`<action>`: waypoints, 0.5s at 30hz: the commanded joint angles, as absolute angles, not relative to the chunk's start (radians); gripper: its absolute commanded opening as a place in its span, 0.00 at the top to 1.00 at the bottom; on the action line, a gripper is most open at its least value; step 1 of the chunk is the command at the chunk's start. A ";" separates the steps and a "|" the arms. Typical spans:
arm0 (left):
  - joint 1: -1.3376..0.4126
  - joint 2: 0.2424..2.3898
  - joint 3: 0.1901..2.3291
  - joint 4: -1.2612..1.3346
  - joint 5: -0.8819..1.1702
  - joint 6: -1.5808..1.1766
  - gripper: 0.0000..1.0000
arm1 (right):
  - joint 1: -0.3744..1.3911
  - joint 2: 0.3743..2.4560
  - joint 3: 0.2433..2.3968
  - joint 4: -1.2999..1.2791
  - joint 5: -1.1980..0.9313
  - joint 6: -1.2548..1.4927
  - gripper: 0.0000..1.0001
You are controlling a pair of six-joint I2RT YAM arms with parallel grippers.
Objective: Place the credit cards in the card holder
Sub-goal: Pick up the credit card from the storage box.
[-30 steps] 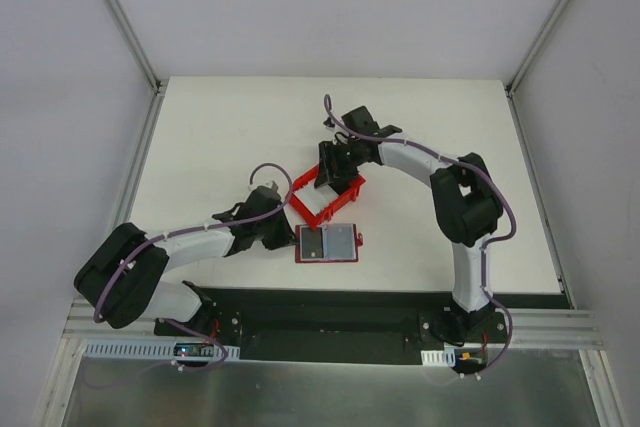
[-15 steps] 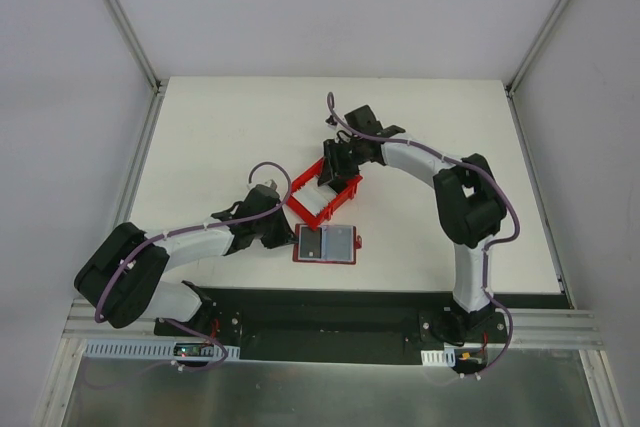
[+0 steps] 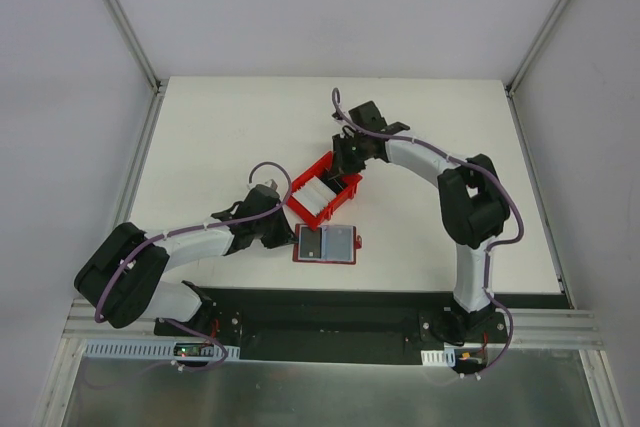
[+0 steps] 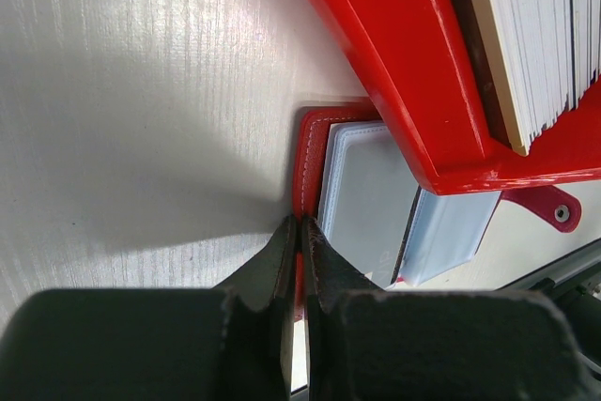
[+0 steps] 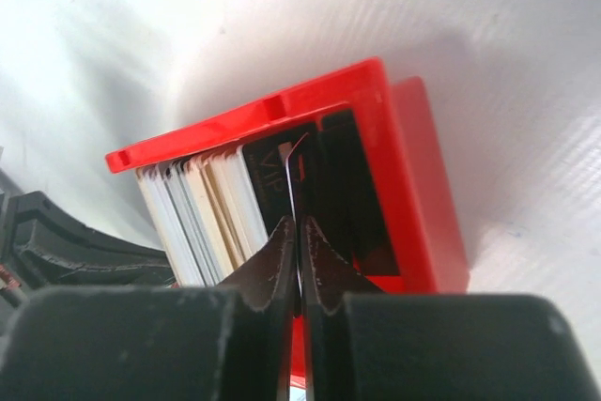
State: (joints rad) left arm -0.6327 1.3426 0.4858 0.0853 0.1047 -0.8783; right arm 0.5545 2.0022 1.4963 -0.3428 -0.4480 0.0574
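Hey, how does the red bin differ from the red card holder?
The red bin is an open-topped box with raised walls; the card holder lies flat, folded open. The bin holds cards standing on edge; the card holder shows pale pockets. The bin sits diagonally, the card holder squarer and nearer the arm bases. Both are red. The left end effector pinches the card holder's edge, the right end effector a card in the bin.

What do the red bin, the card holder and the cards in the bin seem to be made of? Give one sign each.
Red bin: hard glossy plastic, smooth moulded walls with highlights.
Card holder: likely leather or imitation, stitched rim; translucent plastic pockets.
Cards: probably thin stiff plastic, crisp stacked edges.
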 commanded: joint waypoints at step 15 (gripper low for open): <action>-0.618 1.338 0.488 0.048 0.123 -0.790 1.00 | 0.546 1.835 1.405 -0.354 -0.054 0.071 1.00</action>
State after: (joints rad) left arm -0.6327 1.3407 0.4858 0.0898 0.1230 -0.8425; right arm 0.5583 1.9110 1.4342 -0.3702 -0.1585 0.0452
